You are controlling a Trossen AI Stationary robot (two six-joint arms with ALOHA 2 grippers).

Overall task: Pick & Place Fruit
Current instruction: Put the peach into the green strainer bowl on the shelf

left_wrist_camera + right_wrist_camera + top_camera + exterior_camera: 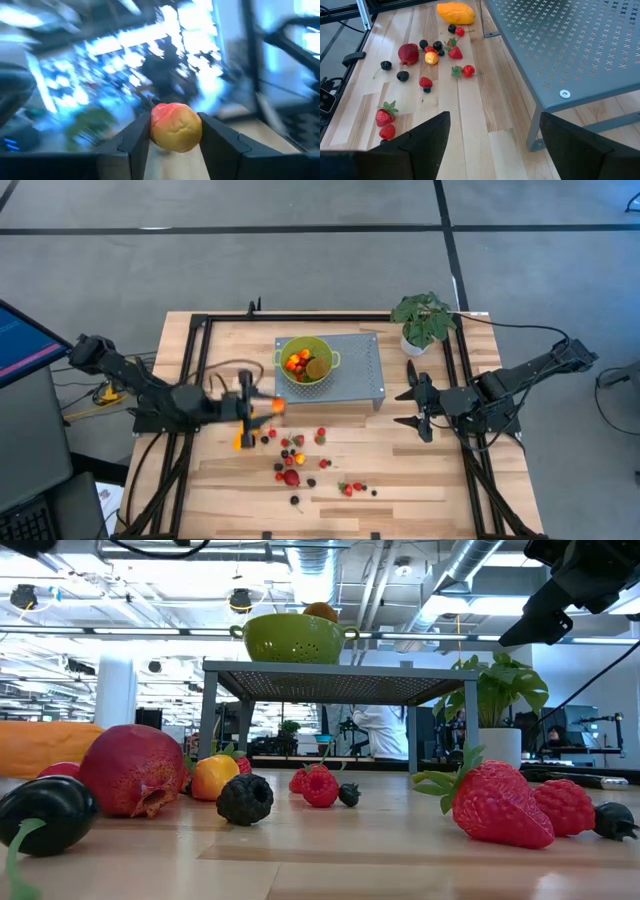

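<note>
Orange-red and round, a small peach-like fruit (176, 126) sits clenched between the two dark fingers of the left gripper (262, 406), which shows blurred at centre-left of the high view, lifted off the table and just left of the grey perforated stand (362, 370). On that stand, upper centre of the frame, is the green colander (305, 360), already holding a few orange and brownish pieces.

The step in hand looks like the carry: one fruit picked, on its way to the colander. The next move would call for bringing the gripper over the colander's rim and high enough to clear it, then releasing above the bowl rather than beside it (the handles stick out and could be clipped).

Much fruit is left on the wooden table (420, 480): strawberries (383, 116), dark berries (402, 76), a red round fruit (408, 53) and a long orange-yellow piece (455, 12), scattered at lower centre of the high view.

Right gripper (418, 408) waits at centre-right near the potted plant (424, 320), its fingers spread wide and empty.
</note>
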